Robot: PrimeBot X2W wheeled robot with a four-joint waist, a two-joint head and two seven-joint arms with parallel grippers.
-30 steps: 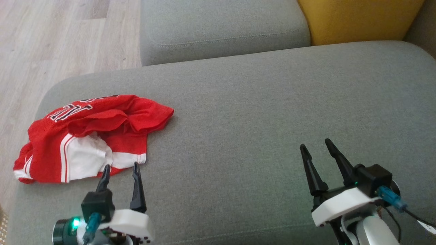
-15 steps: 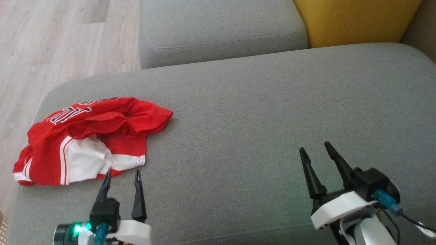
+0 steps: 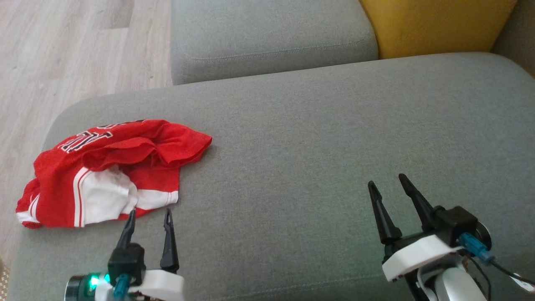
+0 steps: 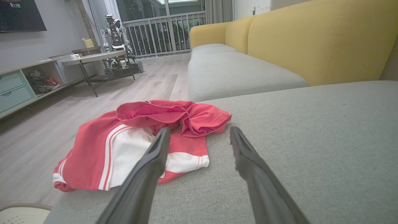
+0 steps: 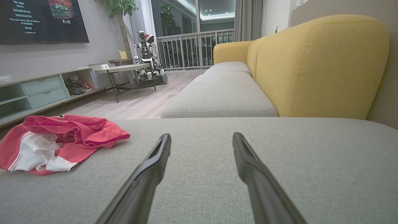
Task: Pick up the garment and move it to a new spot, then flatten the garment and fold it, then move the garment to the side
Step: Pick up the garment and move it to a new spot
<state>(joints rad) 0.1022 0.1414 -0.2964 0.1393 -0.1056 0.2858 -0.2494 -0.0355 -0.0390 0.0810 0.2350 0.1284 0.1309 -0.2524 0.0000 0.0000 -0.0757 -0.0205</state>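
The garment [image 3: 108, 171] is a crumpled red jersey with white panels and black-and-white lettering, lying at the left end of the grey sofa cushion [image 3: 317, 138]. My left gripper [image 3: 150, 214] hovers open just short of its near hem, fingertips pointing at the white stripe. From the left wrist, the garment [image 4: 140, 140] lies right beyond the open left gripper [image 4: 199, 132]. My right gripper [image 3: 386, 179] stands open far off at the lower right, nothing between its fingers. From the right wrist, the garment [image 5: 56, 141] lies far left of the open right gripper [image 5: 201, 136].
A second grey cushion [image 3: 271, 37] and a yellow backrest [image 3: 434, 23] lie beyond. Wooden floor [image 3: 62, 54] runs along the cushion's left edge. A low table with a robot [image 4: 115, 56] and a TV cabinet [image 5: 37, 90] stand across the room.
My left gripper has pulled back slightly toward the bottom of the head view; the camera tilted a little. The garment and the right gripper stay put.
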